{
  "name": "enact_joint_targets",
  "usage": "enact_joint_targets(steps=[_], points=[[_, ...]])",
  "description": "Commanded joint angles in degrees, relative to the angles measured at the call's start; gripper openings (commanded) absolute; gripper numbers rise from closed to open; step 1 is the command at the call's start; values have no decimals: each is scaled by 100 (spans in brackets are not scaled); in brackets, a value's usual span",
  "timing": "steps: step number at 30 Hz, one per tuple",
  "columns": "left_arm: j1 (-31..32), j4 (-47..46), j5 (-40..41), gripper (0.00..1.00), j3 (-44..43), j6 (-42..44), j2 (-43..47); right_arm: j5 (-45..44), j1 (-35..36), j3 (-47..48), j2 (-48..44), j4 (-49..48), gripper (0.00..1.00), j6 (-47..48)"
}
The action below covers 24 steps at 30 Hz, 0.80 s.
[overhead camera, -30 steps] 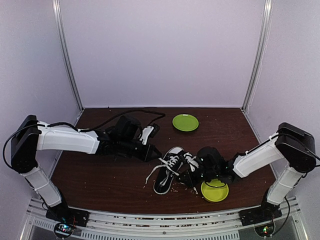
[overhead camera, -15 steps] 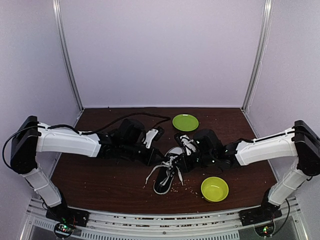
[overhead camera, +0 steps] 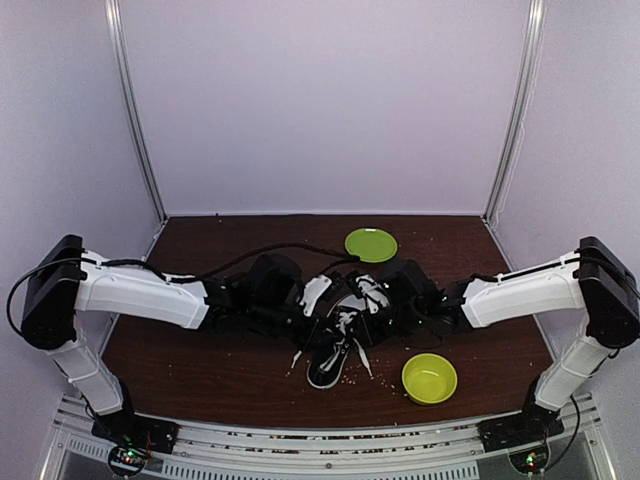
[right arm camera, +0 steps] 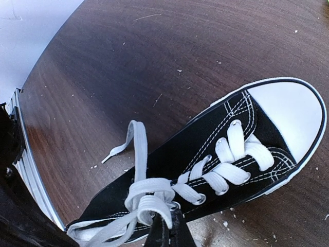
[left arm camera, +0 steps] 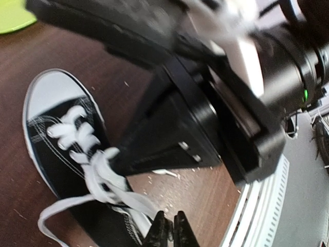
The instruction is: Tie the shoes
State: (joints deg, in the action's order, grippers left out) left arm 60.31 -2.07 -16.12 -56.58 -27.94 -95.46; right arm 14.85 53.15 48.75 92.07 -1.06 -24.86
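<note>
The black sneaker point(overhead camera: 329, 363) lies between my two arms, its white toe cap point(right arm camera: 288, 114) away from the table's front rail. Its white laces point(right arm camera: 150, 191) are bunched in a loose knot over the tongue. My left gripper point(overhead camera: 328, 308) is shut, with a lace strand point(left arm camera: 131, 200) running from the knot down between its fingers point(left arm camera: 160, 232). My right gripper point(overhead camera: 370, 318) is shut on a lace loop point(right arm camera: 154, 206) just above its fingertips point(right arm camera: 159, 231). One free lace end point(right arm camera: 134, 141) trails over the shoe's side onto the table. The right gripper's black body point(left arm camera: 205, 118) fills the left wrist view.
A green bowl point(overhead camera: 429, 378) stands at the front right, close to the shoe. A green plate point(overhead camera: 371, 245) lies at the back centre. A black cable point(overhead camera: 290, 247) runs over the left arm. Crumbs dot the brown table point(overhead camera: 200, 360). The white front rail point(left arm camera: 267, 206) is near.
My right gripper has moved from beside the green bowl back and left onto the shoe's laces. My left gripper has moved right toward it. The two now meet over the shoe.
</note>
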Motion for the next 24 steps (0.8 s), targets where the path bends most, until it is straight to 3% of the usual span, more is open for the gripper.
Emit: enact_joint_targets(steps=[1,7,9,19,24], points=[[147,237,-73,16,13,288,137,79,94,-161,52,-164,0,-186],[114,784,974,51,-100,177,863,82,155,-444,-19,-364,0,-329],[-42,922,1161,56,-251,-64,875,88,159,-474,-8,-391,0,-344],[-646,1077,681,50,-890,-625,-202,35,169,-423,-11,-383,0,-279],[-696,1190,316,41,-1166,-515,-662,30,166,-428,-3,-404,0,-283]])
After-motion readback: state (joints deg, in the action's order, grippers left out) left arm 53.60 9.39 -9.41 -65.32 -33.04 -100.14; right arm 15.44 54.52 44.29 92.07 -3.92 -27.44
